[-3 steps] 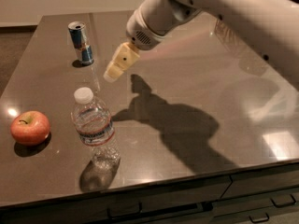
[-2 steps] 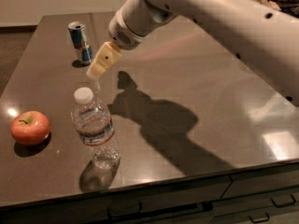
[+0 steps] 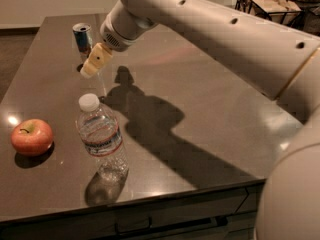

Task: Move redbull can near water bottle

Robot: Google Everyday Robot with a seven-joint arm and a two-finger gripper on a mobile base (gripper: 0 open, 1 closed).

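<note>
Redbull can (image 3: pixel 82 40): upright at the far corner of the table (image 3: pixel 215 99), silver top up, blue-and-silver side facing us.
Gripper (image 3: pixel 87 72): just in front of the redbull can and a touch to its right in the view, cream tip angled down toward the tabletop. It overlaps the can's lower edge from here, and I can't tell whether it touches the can.
Gripper opening: seen side-on as one cream block, so I can't tell how wide it stands. The can is not in its hold.
Water bottle (image 3: pixel 100 134): well apart from the redbull can, much nearer the camera, upright with its white cap on and the label band round its ribbed body.
Red apple (image 3: pixel 32 137): also well in front of the redbull can, further to the view's left than the can, sitting on the tabletop.
Arm (image 3: pixel 210 29): thick and pale, sweeping in from far to the right of the redbull can and ending in the wrist just beside the can's top.
Arm's shadow (image 3: pixel 160 129): dark patch on the glossy brown surface, starting near the redbull can and running toward the front edge.
</note>
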